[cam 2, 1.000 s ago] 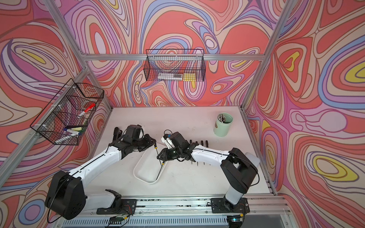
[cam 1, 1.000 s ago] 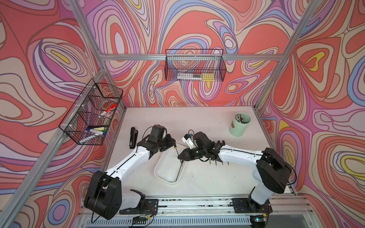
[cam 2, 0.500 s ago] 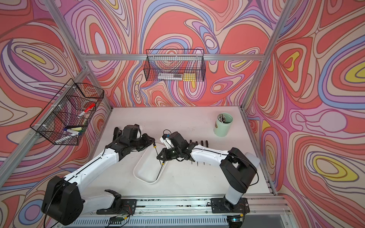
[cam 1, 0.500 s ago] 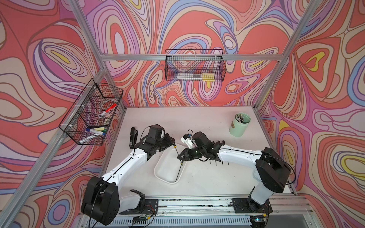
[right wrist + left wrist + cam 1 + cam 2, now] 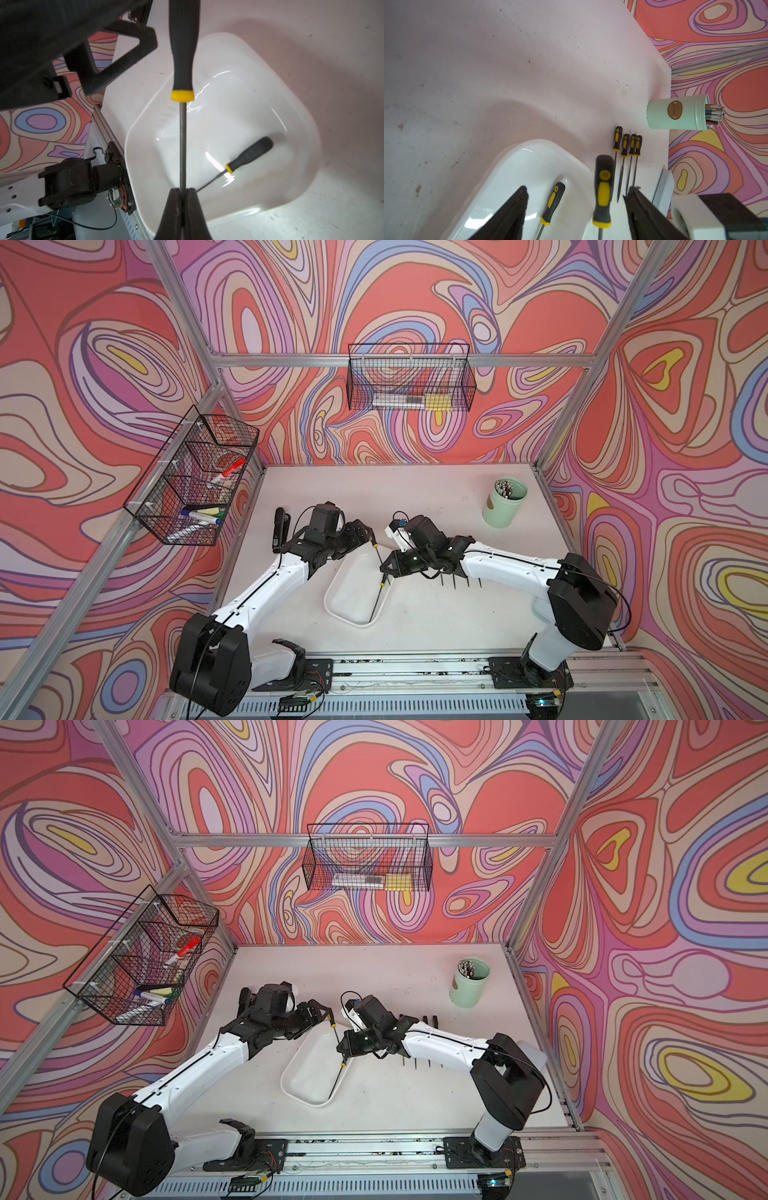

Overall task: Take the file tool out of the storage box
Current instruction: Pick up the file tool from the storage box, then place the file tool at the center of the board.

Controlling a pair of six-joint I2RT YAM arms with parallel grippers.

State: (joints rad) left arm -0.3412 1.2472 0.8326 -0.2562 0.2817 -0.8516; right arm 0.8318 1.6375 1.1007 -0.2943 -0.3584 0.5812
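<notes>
Above storage box | file tool shaft pinched in right hand

6 files, 2 bskts, 1 box

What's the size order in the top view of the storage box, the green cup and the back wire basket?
Order: back wire basket, storage box, green cup. The basket's on the wall, so nearness may skew it.

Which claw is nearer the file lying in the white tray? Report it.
Right. The right claw, shut on the shaft of the held file, hovers just above the lying file in the storage box. The left claw stands open around the held file's handle, farther off.
</notes>
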